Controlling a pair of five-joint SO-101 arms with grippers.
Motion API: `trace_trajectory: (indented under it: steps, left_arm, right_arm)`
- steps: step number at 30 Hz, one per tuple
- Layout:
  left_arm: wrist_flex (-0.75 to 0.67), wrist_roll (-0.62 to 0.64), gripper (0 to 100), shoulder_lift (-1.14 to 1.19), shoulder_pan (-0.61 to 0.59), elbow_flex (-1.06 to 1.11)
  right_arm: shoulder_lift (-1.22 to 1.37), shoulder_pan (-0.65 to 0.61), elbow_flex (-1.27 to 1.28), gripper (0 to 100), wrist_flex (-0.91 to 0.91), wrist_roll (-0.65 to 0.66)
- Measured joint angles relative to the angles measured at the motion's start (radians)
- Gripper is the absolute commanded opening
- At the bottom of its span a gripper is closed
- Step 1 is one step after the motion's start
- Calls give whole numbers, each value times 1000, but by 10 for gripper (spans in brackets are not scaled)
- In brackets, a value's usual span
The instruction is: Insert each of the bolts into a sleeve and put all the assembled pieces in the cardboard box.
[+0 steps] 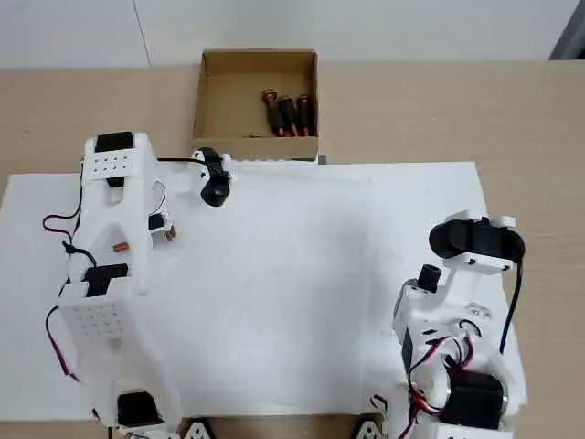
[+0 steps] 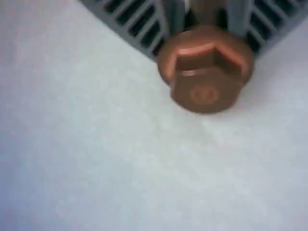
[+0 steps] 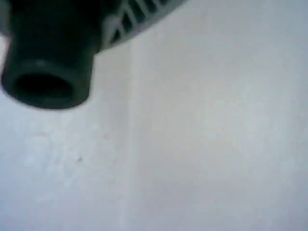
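Worktop (image 1: 411, 110) carries the box (image 1: 210, 91) at its far side, with three assembled pieces (image 1: 288, 112) inside; right pincer (image 3: 53, 24) grasps a black sleeve (image 3: 48, 72), bore open; left pincer (image 2: 204, 17) is clenched on a copper bolt (image 2: 204, 72); the two arms are well apart. Step judged: another insertion. Next move calls for bringing bolt and sleeve together, axes aligned, then pushing home.

cardboard box (image 1: 228, 101) holds three assembled pieces (image 1: 288, 112); copper bolt (image 2: 204, 72) and black sleeve (image 3: 48, 62) are held.

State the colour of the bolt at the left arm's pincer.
The bolt is copper-brown, clearest in the left wrist view.
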Motion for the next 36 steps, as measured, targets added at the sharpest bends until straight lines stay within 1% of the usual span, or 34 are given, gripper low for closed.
trace_trajectory:
  steps: [2, 12, 15, 19, 27, 31, 36]
  left_arm:
    - [0, 0, 3, 2, 0, -2]
    - [11, 0, 6, 3, 2, -6]
    - [75, 0, 6, -20, -2, -41]
    - [91, 18, 6, -124, 15, -51]
    - [92, 132, 6, -390, 57, -51]
    - [94, 193, 6, -509, 60, -51]
    - [100, 358, 6, -709, 75, -51]
  right_arm:
    - [0, 0, 0, 2, 0, 0]
    - [0, 0, 0, 2, 0, 0]
    - [0, 0, -2, 2, 0, 0]
    - [2, 0, -21, 2, 0, 0]
    - [2, 0, -97, 2, 0, 0]
    - [-3, 0, -163, 2, 41, 20]
    - [-11, -2, -262, 2, 141, 87]
